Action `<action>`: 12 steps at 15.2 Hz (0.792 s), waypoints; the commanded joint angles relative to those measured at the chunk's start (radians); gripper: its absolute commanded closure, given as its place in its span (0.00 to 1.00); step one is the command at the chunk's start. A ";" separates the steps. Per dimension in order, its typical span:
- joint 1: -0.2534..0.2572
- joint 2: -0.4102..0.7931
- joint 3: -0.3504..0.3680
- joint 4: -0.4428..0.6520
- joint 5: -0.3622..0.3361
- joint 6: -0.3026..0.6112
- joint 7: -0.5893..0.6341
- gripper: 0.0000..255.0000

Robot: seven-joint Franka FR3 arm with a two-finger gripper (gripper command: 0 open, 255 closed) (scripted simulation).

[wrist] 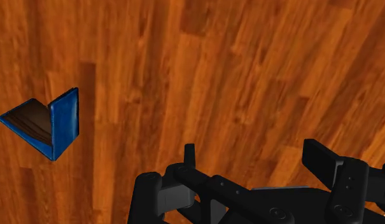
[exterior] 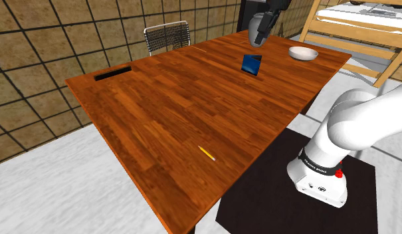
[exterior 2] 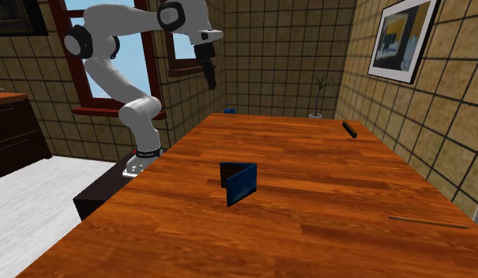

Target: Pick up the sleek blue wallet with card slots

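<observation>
A blue wallet (exterior: 251, 64) stands half open on its edge like a V on the wooden table (exterior: 173, 113), near the far side in the shoulder view. In the second exterior view the wallet (exterior 2: 239, 183) sits mid-table. My black gripper (exterior: 257, 40) hangs well above the table, well short of the wallet, on the shoulder camera's side of it. Seen from the second exterior view, the gripper (exterior 2: 211, 80) hovers high over the table's far left edge. In the wrist view the gripper (wrist: 254, 159) is open with nothing between its fingers, and the wallet (wrist: 48, 124) lies off to one side of them, its brown inside showing.
A white bowl (exterior: 303, 53) sits near the wallet at the table's far right corner. A yellow pencil (exterior: 206, 153) lies near the front edge and a flat black object (exterior: 113, 73) at the far left. A chair (exterior: 167, 34) and a wooden frame (exterior: 352, 40) stand beyond.
</observation>
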 commanded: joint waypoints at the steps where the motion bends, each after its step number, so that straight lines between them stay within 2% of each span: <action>1: -0.007 0.041 -0.039 -0.003 -0.017 0.039 -0.043 0.00; 7: -0.015 0.201 -0.148 0.043 -0.041 0.142 -0.163 0.00; 12: -0.014 0.359 -0.238 0.115 -0.026 0.217 -0.271 0.00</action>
